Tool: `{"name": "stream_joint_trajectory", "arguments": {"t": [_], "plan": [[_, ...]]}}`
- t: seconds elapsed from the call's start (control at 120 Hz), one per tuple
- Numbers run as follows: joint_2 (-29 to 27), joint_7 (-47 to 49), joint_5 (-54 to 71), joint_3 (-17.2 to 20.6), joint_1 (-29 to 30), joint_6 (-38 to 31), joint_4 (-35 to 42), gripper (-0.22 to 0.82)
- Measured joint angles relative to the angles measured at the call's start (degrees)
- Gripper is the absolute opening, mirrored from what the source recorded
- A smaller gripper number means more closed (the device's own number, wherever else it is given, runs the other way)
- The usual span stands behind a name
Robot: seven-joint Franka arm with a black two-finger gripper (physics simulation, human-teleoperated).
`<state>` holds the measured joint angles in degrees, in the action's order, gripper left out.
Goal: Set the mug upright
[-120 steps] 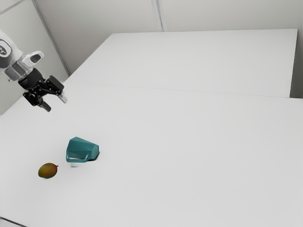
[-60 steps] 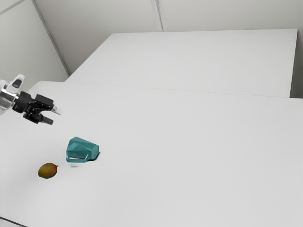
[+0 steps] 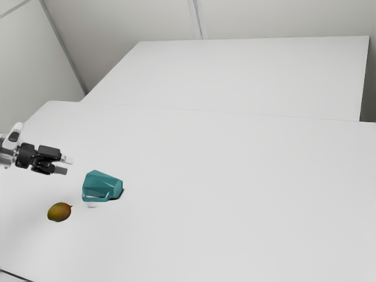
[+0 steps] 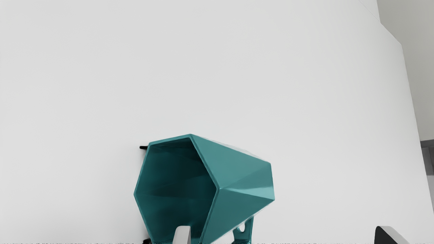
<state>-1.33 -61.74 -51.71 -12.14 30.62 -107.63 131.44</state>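
The mug looks smooth and softly glossy; in the exterior view, at its eight o'clock, the fruit has a dull sheen; at its ten, the gripper looks plastic; the tabletop is smooth, matt.

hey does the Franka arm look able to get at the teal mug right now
Probably yes: the open end effector hovers near the toppled mug with nothing visible between them, and the brownish fruit lies off to one side.

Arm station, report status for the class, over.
End effector open, holding nothing. Mug on its side. Brown fruit near mug, probably not in the way.
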Motion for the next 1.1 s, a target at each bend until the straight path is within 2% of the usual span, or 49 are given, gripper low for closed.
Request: {"name": "stream_joint_trajectory", "arguments": {"t": [0.208, 0.483, 1.1], "plan": [[4.23, -5.63, -1.47, -0.17, 1.70, 0.21, -0.01, 0.59], [7.51, -11.43, -4.30, -0.17, 1.14, 0.92, -0.26, 0.59], [8.45, -16.10, -4.60, -0.08, -1.73, 2.03, 0.06, 0.59]]}}
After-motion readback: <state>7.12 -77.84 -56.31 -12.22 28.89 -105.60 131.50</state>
